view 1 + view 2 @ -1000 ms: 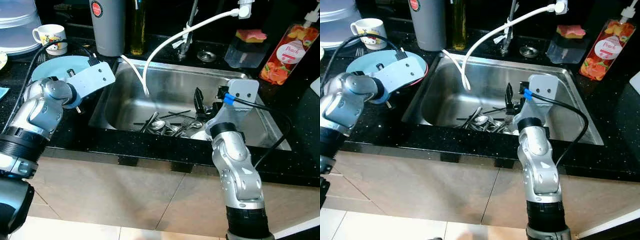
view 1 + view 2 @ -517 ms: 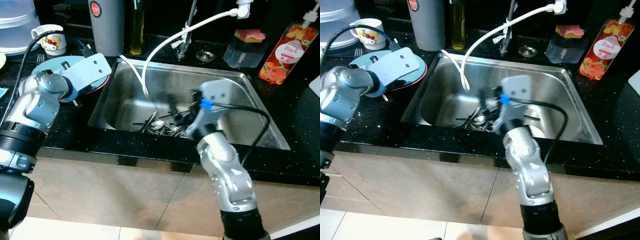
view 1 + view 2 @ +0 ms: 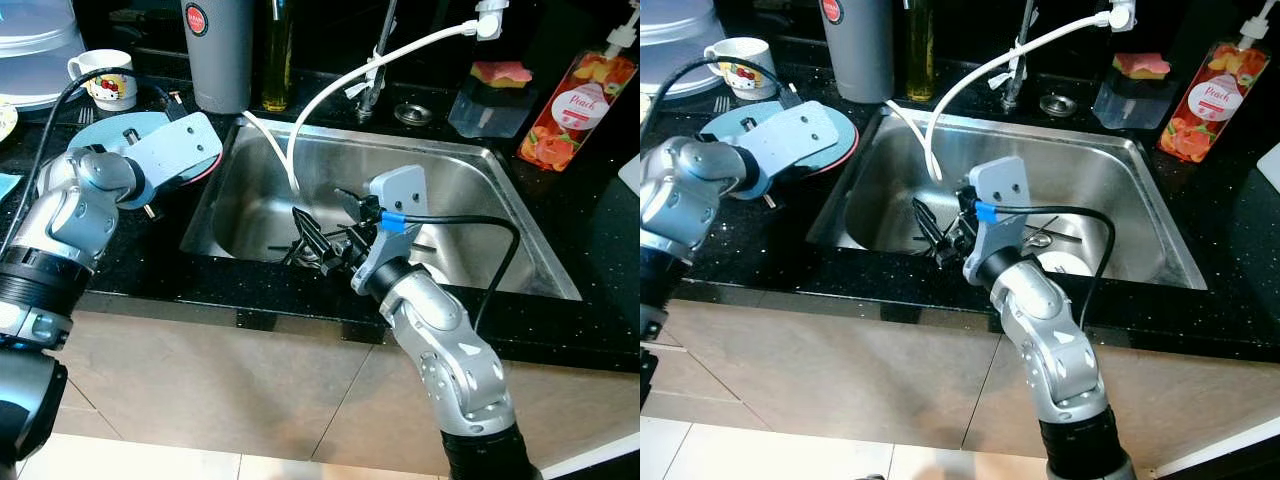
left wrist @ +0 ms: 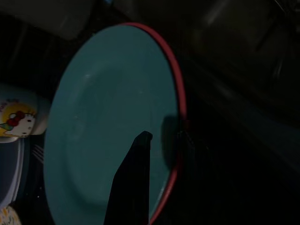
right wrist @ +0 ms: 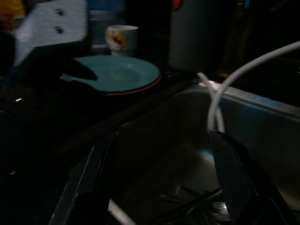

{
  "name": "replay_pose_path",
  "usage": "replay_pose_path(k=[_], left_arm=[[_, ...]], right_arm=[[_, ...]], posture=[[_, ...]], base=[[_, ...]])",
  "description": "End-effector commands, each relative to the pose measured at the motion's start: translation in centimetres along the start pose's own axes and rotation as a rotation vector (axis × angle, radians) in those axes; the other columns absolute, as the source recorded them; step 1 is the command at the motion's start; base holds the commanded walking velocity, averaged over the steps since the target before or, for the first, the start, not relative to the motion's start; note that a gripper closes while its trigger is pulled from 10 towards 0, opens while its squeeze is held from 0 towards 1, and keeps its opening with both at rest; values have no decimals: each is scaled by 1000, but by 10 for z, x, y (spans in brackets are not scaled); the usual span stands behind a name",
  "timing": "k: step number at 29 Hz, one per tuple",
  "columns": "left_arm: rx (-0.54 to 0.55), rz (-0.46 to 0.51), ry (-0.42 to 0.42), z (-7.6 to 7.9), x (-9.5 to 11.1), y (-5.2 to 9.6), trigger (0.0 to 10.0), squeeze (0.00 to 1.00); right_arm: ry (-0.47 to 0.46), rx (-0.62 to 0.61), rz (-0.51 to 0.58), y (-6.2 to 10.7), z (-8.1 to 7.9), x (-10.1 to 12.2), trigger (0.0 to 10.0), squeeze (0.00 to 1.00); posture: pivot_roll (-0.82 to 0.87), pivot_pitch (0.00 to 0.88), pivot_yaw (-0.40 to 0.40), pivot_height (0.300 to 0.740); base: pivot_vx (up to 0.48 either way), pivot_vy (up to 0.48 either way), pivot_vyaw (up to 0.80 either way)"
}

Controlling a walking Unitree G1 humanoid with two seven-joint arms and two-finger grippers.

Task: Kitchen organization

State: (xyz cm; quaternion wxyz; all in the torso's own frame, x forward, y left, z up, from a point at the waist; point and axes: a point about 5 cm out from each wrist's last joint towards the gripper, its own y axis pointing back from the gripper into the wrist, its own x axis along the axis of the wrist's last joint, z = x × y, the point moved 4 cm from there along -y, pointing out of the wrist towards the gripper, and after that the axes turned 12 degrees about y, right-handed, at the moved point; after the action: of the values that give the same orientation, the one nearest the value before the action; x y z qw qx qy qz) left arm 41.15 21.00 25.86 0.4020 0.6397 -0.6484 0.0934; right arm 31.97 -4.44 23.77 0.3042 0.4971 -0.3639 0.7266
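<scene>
Two grippers are working: right gripper (image 3: 325, 222), fingers spread, is hovering over cutlery (image 3: 322, 250) in the sink (image 3: 470, 175) at centre, while left gripper (image 4: 154, 140), state unclear, is hanging over the teal plate (image 4: 108, 108).

This is a home kitchen. A steel sink (image 3: 470, 185) is set into a black speckled counter (image 3: 130, 260), with cutlery (image 3: 315, 250) lying in its basin and a tap (image 3: 375, 60) behind. A mug (image 3: 100, 78), a blue plate (image 3: 835, 150), a sponge (image 3: 502, 71) and a soap bottle (image 3: 578, 98) stand around it.
</scene>
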Motion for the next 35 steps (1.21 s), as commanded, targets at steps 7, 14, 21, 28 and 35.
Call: replay_pose_path(k=[7, 14, 21, 28, 35], left_arm=[[1, -105, -76, -1, -23, -1, 10000, 0], [24, -95, -94, -3, -20, -1, 10000, 0], [40, -94, -135, -4, -19, -2, 0, 0], [70, -42, -176, -6, -7, 1, 0, 0], [-22, 28, -254, 11, 6, 7, 10000, 0]], right_arm=[[-8, 8, 2, 4, 1, 3, 10000, 0], [-9, 2, 2, 5, 1, 3, 10000, 0], [-11, -5, 1, 5, 3, 4, 10000, 0], [-14, -10, 0, 5, 4, 3, 10000, 0], [-15, -17, -2, 5, 5, 3, 10000, 0]], posture=[[273, 45, -72, 740], [271, 46, -71, 740], [272, 50, -74, 740], [270, 56, -76, 740], [270, 58, -78, 740]], base=[[0, 0, 0], [0, 0, 0], [0, 0, 0], [0, 0, 0], [0, 0, 0]])
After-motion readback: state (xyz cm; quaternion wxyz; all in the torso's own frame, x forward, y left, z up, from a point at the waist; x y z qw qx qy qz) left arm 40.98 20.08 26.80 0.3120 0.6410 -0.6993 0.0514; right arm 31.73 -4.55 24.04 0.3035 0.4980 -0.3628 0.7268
